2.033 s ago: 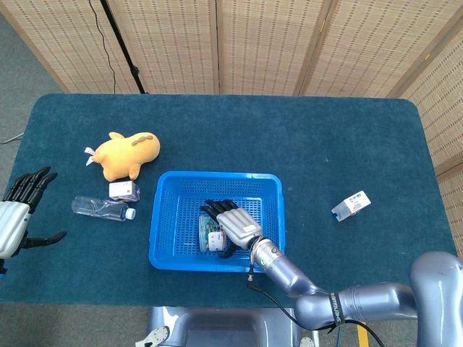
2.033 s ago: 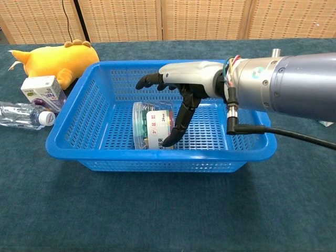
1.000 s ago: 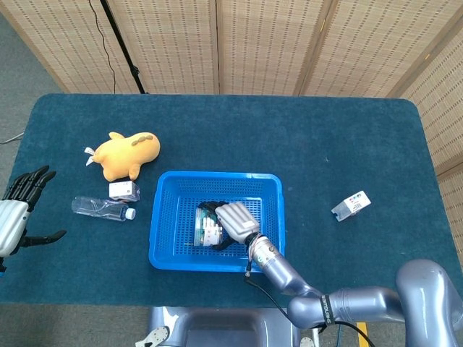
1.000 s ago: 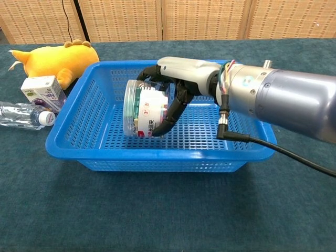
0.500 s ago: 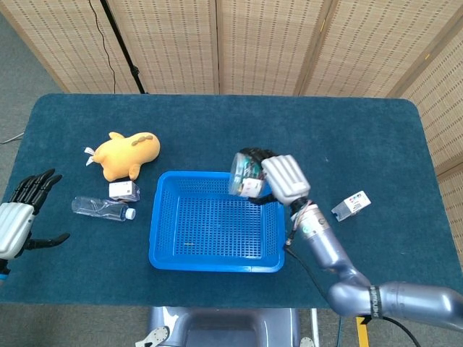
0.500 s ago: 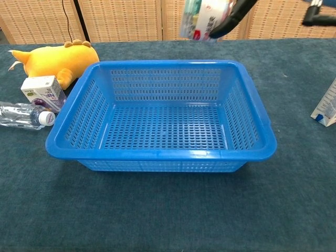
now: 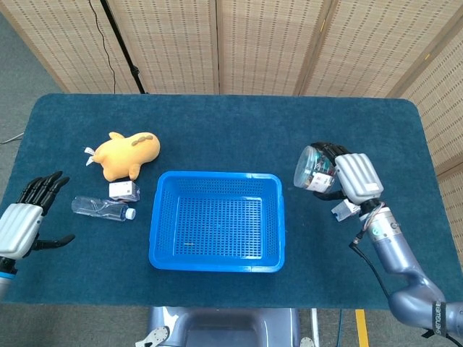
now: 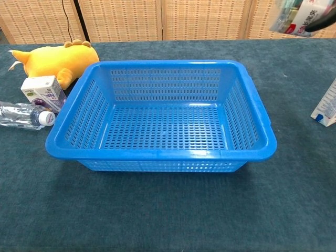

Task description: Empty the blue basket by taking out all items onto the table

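The blue basket (image 7: 166, 253) (image 8: 252, 105) stands at the table's front centre with nothing inside it. My right hand (image 7: 351, 177) grips a clear round container (image 7: 313, 168) (image 8: 296, 18) with a printed label, holding it in the air to the right of the basket, above the table. In the chest view only the container and a dark fingertip show at the top right corner. My left hand (image 7: 22, 220) hovers at the table's left edge, fingers spread, holding nothing.
A yellow plush toy (image 7: 129, 153) (image 8: 55, 60), a small white carton (image 7: 124, 191) (image 8: 44, 92) and a lying clear water bottle (image 7: 103, 208) (image 8: 23, 115) sit left of the basket. A white carton (image 7: 346, 209) (image 8: 325, 107) lies on the table under my right hand.
My right hand lifted the container out of the basket and carried it rightwards, past the basket's right rim. The basket now holds nothing. My left hand barely shifted.
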Motion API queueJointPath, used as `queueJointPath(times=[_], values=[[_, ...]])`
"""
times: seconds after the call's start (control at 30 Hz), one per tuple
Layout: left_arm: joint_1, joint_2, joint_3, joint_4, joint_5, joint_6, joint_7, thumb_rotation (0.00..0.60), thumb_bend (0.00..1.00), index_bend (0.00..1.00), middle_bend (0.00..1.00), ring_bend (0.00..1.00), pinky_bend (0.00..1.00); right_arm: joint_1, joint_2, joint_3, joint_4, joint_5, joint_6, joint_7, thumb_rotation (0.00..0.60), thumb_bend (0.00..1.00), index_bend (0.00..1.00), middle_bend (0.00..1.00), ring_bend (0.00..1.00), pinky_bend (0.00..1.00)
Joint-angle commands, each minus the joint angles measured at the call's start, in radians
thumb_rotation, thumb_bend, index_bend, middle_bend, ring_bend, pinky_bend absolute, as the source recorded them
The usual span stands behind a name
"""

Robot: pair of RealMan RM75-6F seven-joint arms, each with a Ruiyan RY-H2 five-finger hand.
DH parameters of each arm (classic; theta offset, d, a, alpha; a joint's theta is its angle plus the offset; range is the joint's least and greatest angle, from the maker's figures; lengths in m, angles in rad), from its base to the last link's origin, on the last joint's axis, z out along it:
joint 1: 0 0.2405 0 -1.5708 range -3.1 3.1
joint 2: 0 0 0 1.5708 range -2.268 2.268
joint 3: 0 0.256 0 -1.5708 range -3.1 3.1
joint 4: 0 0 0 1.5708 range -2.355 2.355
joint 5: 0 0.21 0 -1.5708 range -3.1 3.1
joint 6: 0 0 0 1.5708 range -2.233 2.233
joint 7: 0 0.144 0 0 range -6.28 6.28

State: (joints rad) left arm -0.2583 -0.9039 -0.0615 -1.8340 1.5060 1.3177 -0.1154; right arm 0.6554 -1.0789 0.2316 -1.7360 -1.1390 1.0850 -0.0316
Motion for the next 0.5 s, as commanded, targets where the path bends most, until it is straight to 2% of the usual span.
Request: queueJointPath(times=[0.03, 0.2, 0.4, 0.47, 0.5], values=[[0.002, -0.003, 0.0, -0.002, -0.003, 0.002, 0.009, 0.6, 0.06, 0.0, 0.0, 0.0, 0.0, -0.014, -0.048, -0.042, 0.103, -0.024, -0.056, 0.047, 0.6, 0.42, 0.55, 0.48, 0.42, 0.5], [-0.005, -0.007, -0.002, -0.003, -0.015, -0.009, 0.02, 0.6, 0.06, 0.0, 0.0, 0.0, 0.0, 0.026, -0.191, -0.037, 0.292, -0.015, -0.12, 0.079, 0.6, 0.42, 0.55, 0.48, 0.42, 0.5], [-0.005, -0.005, -0.005, 0.001, -0.021, -0.01, 0.011, 0.6, 0.06, 0.0, 0.0, 0.0, 0.0, 0.065, -0.303, -0.032, 0.464, -0.003, -0.176, 0.077, 0.6, 0.42, 0.55, 0.48, 0.39, 0.48], [-0.005, -0.004, -0.006, 0.003, -0.024, -0.012, 0.006, 0.6, 0.06, 0.0, 0.0, 0.0, 0.0, 0.074, -0.335, -0.033, 0.514, 0.0, -0.199, 0.086, 0.6, 0.38, 0.54, 0.46, 0.36, 0.46], [-0.006, -0.003, -0.006, 0.005, -0.026, -0.014, 0.002, 0.6, 0.06, 0.0, 0.0, 0.0, 0.0, 0.078, -0.351, -0.034, 0.539, 0.002, -0.218, 0.096, 0.6, 0.31, 0.52, 0.45, 0.34, 0.45]])
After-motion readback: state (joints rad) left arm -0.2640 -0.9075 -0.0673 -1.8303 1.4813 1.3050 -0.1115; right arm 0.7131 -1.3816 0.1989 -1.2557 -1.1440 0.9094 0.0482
